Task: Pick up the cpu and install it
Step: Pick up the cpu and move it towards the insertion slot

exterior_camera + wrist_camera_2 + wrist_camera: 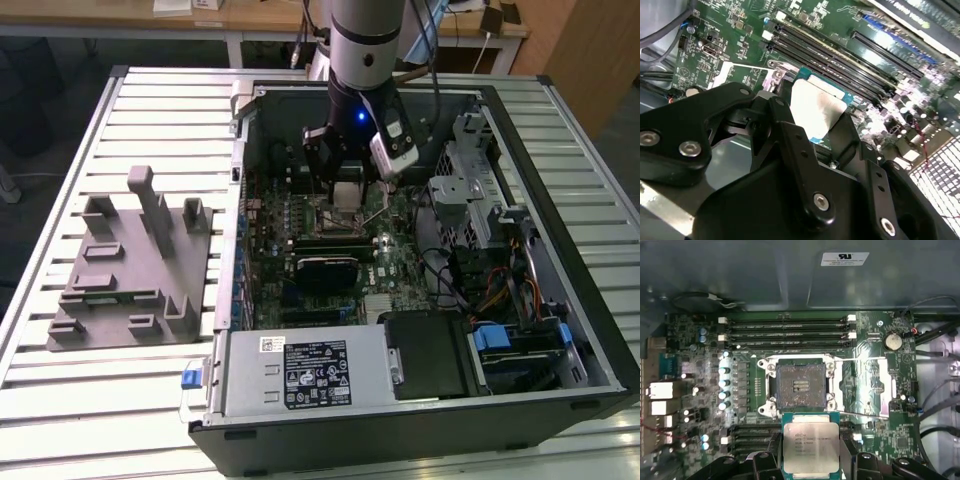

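Observation:
My gripper (346, 196) hangs inside the open computer case (520, 130), over the motherboard (400, 265). It is shut on the cpu (811, 447), a flat square chip with a pale silver top and a green rim, clamped by its edges between two black fingers (771, 452). The second wrist view has the cpu (816, 107) tilted between the fingers (785, 125) of my gripper (815, 120). In the first wrist view the bare socket (801, 385) lies just beyond the chip, uncovered, and the cpu is held above the board, beside the socket rather than in it.
The socket's metal load plate (865, 385) lies swung open beside it. Memory slots (790, 332) run along the far side of the socket. A grey plastic fixture (130, 265) with upright posts stands on the slatted table at the exterior view's left. A power supply (300, 372) and drive cage (470, 190) crowd the case.

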{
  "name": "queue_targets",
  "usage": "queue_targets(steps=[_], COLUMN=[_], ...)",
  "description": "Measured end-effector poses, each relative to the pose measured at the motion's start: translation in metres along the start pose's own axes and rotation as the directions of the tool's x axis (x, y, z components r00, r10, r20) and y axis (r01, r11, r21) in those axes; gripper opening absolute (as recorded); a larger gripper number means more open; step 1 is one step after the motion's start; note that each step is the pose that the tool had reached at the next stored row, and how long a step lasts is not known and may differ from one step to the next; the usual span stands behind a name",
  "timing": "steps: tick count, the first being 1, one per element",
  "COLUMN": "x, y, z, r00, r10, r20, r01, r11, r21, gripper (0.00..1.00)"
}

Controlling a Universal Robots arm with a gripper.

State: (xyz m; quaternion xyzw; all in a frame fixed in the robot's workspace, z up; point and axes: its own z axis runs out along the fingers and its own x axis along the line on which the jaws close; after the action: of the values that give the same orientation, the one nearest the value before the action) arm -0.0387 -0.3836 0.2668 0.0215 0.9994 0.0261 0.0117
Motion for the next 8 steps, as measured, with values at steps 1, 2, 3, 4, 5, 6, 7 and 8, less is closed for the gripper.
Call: queue_targets(steps=[1,2,3,4,5,6,7,8], x=[-0.0002,-0.0004,-0.0005,-0.0006,-0.0007,-0.0007,-0.0007,-0.0007], y=[0.0009,0.0019,0.0030,0.0042,0.0054,0.0066,0.0078,0.0091], z=[0.0018,0.0037,0.0055,0.0073,0.0088,0.0102,0.0114,0.0124], r00=[1.0000,1.0000,1.0000,1.0000,1.0000,1.0000,1.0000,1.0000], r10=[0.000,0.000,0.000,0.000,0.000,0.000,0.000,0.000], r20=[-0.0001,-0.0001,-0.0001,-0.0002,-0.0002,-0.0001,-0.0002,-0.0002], r01=[0.000,0.000,0.000,0.000,0.000,0.000,0.000,0.000], r11=[1.0000,1.0000,1.0000,1.0000,1.0000,1.0000,1.0000,1.0000], r21=[0.0002,0.0002,0.0002,0.0003,0.0002,0.0000,0.0001,0.0001], gripper=[0.54,0.54,0.54,0.54,0.54,0.54,0.54,0.54])
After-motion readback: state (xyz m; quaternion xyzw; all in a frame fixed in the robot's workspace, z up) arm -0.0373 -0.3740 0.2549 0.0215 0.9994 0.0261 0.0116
